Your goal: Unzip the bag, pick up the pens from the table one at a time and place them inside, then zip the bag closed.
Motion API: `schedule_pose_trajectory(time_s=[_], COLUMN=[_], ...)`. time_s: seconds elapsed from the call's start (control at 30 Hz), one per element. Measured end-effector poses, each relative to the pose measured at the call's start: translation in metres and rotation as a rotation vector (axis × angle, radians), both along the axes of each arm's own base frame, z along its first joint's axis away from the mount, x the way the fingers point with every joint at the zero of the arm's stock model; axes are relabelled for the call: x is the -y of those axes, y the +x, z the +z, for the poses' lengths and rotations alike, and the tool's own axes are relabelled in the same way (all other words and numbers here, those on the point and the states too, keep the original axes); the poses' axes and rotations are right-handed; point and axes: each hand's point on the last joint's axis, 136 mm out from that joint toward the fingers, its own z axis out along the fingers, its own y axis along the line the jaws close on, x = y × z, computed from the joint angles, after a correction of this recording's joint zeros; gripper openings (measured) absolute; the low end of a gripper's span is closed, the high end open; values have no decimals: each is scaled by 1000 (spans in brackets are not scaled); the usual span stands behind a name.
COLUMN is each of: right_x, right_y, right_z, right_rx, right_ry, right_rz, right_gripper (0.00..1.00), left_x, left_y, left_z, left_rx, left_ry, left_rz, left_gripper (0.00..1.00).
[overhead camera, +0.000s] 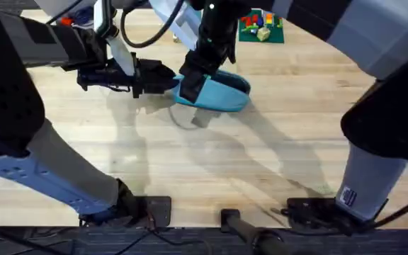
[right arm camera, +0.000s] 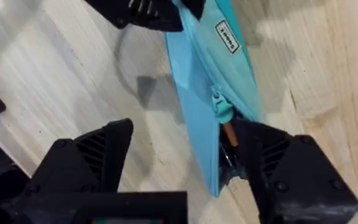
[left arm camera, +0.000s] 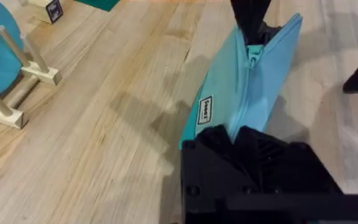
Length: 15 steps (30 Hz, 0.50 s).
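Bag [overhead camera: 222,92], turquoise, lies mid-table [overhead camera: 211,163] toward the far side, its near-left end pinched in the left gripper's [left arm camera: 232,134] closed jaws. The right gripper [right arm camera: 179,162] straddles the other end, jaws spread around the zipper pull [right arm camera: 219,107]. Bare wood stretches wide toward the near edge.

Light wood plank table [overhead camera: 261,163] with turquoise bag [overhead camera: 222,92] and green toy tray [overhead camera: 262,28].

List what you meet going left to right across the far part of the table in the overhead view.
Left claw → turquoise pencil pouch → green tray of coloured blocks, farther back.
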Motion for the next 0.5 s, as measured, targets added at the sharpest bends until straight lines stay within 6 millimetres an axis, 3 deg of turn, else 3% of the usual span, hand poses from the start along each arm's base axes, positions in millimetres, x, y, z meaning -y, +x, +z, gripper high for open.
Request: schedule_pose_trajectory(time_s=[0.5], right_x=[0], right_y=[-1], right_z=[0], right_rx=[-3], right_ry=[-2], right_rz=[1], right_gripper=[996], left_x=[0], left_y=[-1], left_z=[0], left_rx=[-5], left_ry=[-1], left_rz=[0], left_gripper=[38])
